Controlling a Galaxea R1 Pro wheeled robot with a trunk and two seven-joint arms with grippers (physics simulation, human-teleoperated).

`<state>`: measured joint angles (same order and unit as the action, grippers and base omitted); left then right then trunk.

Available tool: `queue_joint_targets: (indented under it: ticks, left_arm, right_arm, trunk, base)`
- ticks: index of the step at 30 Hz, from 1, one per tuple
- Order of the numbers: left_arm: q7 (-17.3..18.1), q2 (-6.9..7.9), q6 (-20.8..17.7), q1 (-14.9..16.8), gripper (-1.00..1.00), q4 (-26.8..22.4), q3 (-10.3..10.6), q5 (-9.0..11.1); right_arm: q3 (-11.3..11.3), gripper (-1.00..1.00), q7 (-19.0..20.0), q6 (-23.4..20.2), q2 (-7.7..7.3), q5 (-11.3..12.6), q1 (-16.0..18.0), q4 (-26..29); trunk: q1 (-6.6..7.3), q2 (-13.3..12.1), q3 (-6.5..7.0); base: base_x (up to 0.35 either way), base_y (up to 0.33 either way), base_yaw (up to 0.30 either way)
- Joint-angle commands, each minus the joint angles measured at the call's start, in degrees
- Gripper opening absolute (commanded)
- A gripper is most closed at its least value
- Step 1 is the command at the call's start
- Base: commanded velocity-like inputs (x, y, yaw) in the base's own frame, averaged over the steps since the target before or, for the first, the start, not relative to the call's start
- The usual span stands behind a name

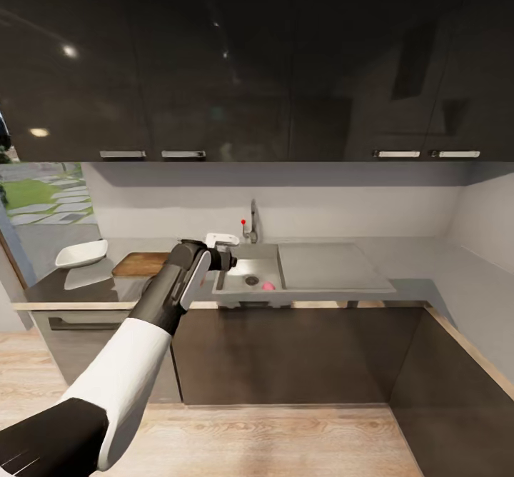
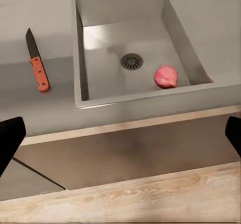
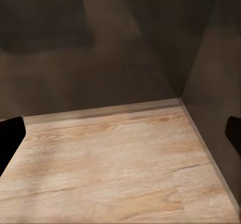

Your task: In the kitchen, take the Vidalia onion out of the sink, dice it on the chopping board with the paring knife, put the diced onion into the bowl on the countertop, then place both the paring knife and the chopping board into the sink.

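Black fingertips of the left gripper [image 2: 120,136] sit at opposite edges of the left wrist view, spread wide, nothing between them. Head view: left arm extended toward the sink [image 1: 235,285], wrist above the countertop [image 1: 414,255] beside the basin's left wall. Right gripper [image 3: 120,133] likewise wide open and empty, hanging over pale wood floor [image 3: 115,163] in a corner of dark cabinets.

Sink as landmark. Vidalia onion [image 2: 166,76] lies inside the basin, on the floor near the front wall, beside the round drain [image 2: 131,61]. Paring knife [image 2: 36,61] lies flat on the countertop just left of the sink, red-orange handle toward the counter's front edge. Chopping board [image 1: 140,263] farther left of the sink, partly hidden by the arm. Bowl [image 1: 81,253] farther left again, beyond the board. Tap [image 1: 251,226] with red knob stands behind the basin; drainboard runs right.
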<state>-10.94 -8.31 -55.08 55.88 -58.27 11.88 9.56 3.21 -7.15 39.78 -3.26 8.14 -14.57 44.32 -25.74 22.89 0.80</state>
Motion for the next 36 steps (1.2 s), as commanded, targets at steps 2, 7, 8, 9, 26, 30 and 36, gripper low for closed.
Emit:
queue_joint_targets:
  ticks: [2, 7, 8, 9, 26, 30, 36]
  left_arm:
    - [-0.6, -0.02, -0.1, 0.0, 1.00, 1.3, 0.1, 0.6]
    - [-0.6, -0.04, 0.1, 0.0, 1.00, 2.8, 0.1, 0.6]
    - [-0.6, -0.04, 0.1, 0.0, 1.00, 2.8, 0.1, 0.6]
    - [-0.6, -0.04, 0.1, 0.0, 1.00, 2.9, 0.1, 0.6]
    - [-0.6, -0.04, 4.1, 0.0, 1.00, 10.5, 0.1, 0.6]
    - [-0.6, 0.00, 4.3, 0.0, 1.00, 12.1, 0.1, 0.6]
    - [-0.6, 0.04, 4.3, 0.0, 1.00, 13.3, 0.1, 0.5]
  right_arm:
    - [0.3, 1.00, -0.2, 0.1, -0.08, 0.5, 0.0, -0.9]
    - [0.4, 1.00, -0.2, 0.2, -0.08, 0.6, 0.0, -1.8]
    - [0.4, 1.00, -0.2, 0.2, -0.08, 0.6, 0.0, -1.9]
    - [0.4, 1.00, -0.2, 0.2, -0.08, 0.6, 0.0, -1.9]
    - [0.4, 1.00, -0.2, 0.4, -0.08, 0.6, 0.0, -2.1]
    - [0.4, 1.00, -0.2, 0.2, -0.05, 0.5, 0.0, -2.5]
    - [0.4, 1.00, 0.0, 0.2, 0.15, 0.7, 0.0, -7.8]
  trunk:
    - [-0.05, 0.0, 0.00]
    - [-0.05, 0.0, 0.00]
    - [-0.05, 0.0, 0.00]
    - [-0.05, 0.0, 0.00]
    - [-0.05, 0.0, -0.41]
    - [-0.05, 0.0, -0.72]
    - [-0.05, 0.0, -1.26]
  base:
    - [0.265, -0.158, 0.000]
    - [0.275, -0.172, 0.000]
    - [0.279, -0.177, 0.000]
    - [0.279, -0.177, 0.000]
    - [0.277, -0.195, 0.000]
    - [0.229, -0.101, 0.000]
    - [0.057, -0.015, 0.000]
